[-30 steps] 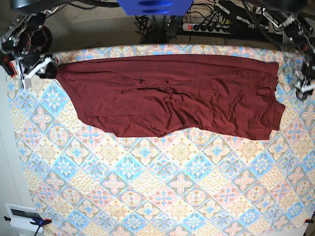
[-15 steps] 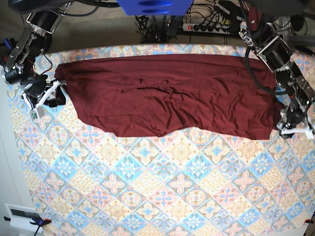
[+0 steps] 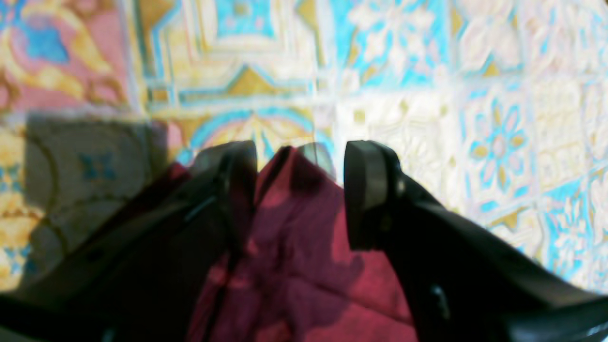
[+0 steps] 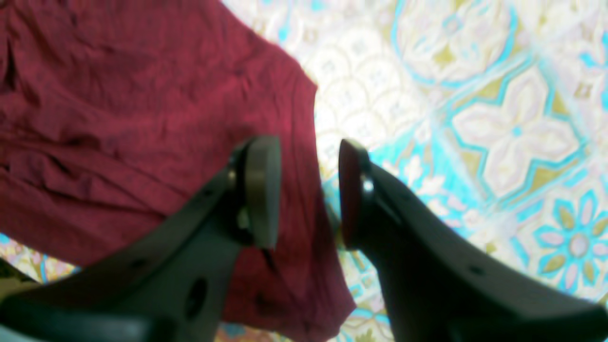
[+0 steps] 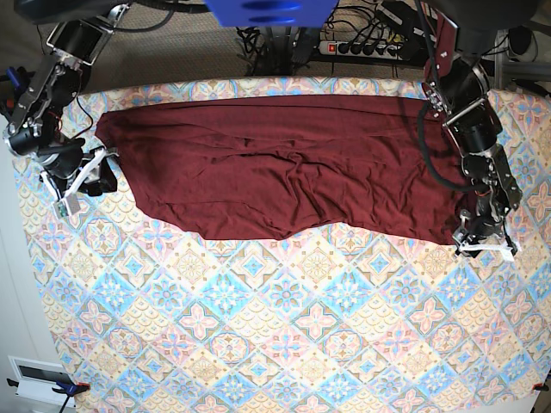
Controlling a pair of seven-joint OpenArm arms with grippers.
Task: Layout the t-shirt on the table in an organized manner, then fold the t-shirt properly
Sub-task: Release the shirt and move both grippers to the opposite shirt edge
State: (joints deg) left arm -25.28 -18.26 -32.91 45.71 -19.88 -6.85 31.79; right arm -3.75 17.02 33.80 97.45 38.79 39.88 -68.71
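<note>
The dark maroon t-shirt (image 5: 293, 163) lies as a long wrinkled band across the far half of the table (image 5: 284, 335). In the base view my left gripper (image 5: 484, 244) is down at the shirt's near right corner. The left wrist view shows that gripper (image 3: 301, 156) open, with the pointed cloth corner (image 3: 304, 223) lying between its fingers. My right gripper (image 5: 89, 178) sits just off the shirt's left edge. Seen from the right wrist, it (image 4: 306, 156) is open and straddles the shirt's edge (image 4: 142, 118), its jaws apart.
A power strip (image 5: 362, 48) and tangled cables lie beyond the table's far edge. A black device (image 5: 39, 379) sits off the near left corner. The patterned table surface runs bare from the shirt's near edge to the front.
Both arms have swung away from the far corners. The left gripper came inward to the shirt's near right corner; the right gripper moved beside the shirt's left edge. The shirt has not moved.
</note>
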